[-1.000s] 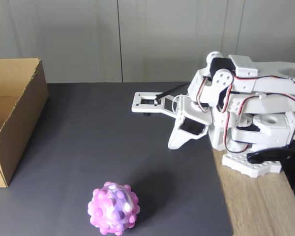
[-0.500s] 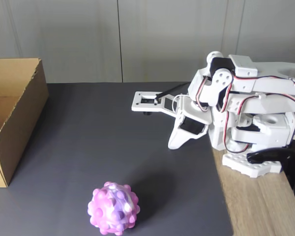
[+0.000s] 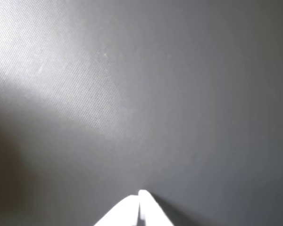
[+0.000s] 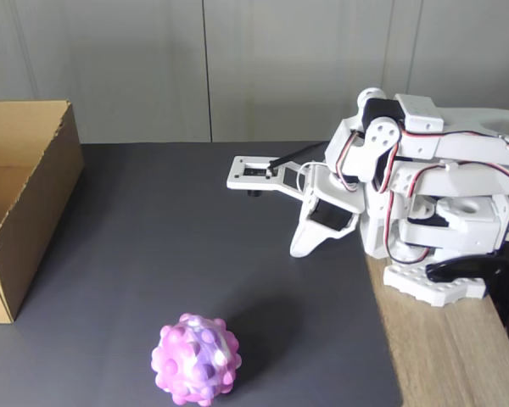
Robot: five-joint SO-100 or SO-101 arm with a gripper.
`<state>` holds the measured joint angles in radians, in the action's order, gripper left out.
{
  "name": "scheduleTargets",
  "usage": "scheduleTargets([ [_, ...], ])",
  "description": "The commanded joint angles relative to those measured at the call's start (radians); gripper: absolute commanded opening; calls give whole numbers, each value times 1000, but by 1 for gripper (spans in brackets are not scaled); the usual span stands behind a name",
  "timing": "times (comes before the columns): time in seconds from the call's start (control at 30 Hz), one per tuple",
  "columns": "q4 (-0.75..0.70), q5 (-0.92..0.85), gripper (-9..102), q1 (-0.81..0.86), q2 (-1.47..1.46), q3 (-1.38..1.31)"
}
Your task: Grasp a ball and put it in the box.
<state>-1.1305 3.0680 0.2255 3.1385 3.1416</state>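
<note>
Ball: your pink, purple and white bumpy ball [image 4: 196, 359] sat on the dark mat [image 4: 170, 254] at the near edge of the fixed view, a little left of centre, with its shadow falling to the right.
Box: your brown cardboard box [image 4: 34, 195] stood at the left edge of the fixed view, open at the top, well apart from the ball and farther back.
Arm: your white arm [image 4: 424, 195] was folded low at the right of the fixed view, its base on the wooden counter [image 4: 458, 356] beside the mat.
Tool: your tool [image 4: 299, 250] pointed nearly level to the left, low over the mat just left of the arm's base, well apart from both the ball and the box; in the wrist view its two white tips [image 3: 140, 200] met at the bottom edge, so the jaws were closed with nothing between them.
Mat: in the wrist view you had plain grey mat under the tool, brighter toward the upper left.
</note>
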Motion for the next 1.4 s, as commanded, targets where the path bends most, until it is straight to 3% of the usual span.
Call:
scheduleTargets([
  [0.0, 6, 34, 0, 9, -8, 6],
  [0.5, 32, 112, 2, -103, -21, -167],
  [0.77, 32, 91, 0, -252, -319, -517],
  [1.07, 18, -3, 0, -555, -601, -911],
  [1.37, 143, -23, 0, -707, -862, -1097],
])
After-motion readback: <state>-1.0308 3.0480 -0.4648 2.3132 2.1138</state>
